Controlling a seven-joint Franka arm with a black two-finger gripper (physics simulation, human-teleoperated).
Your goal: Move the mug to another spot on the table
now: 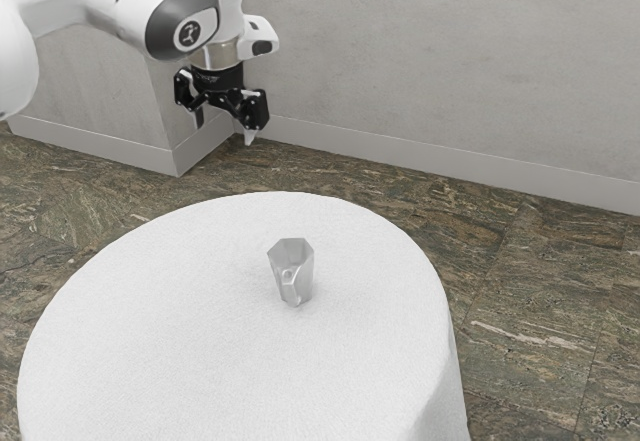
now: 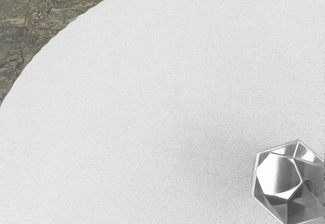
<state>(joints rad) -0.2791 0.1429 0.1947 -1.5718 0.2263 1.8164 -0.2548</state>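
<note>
Pointing down, the spread end effector (image 1: 225,128) hangs well apart from mug (image 1: 291,272).

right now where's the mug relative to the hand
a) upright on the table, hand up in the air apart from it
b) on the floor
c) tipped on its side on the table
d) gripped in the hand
a: the mug stands upright near the middle of the white table, and the hand hangs in the air apart from it, holding nothing.

We see the faceted silver metal mug (image 2: 287,183) cut off by the wrist view's edge, and the round white-covered table (image 1: 150,361) cropped at its near edge in the exterior view.
</note>
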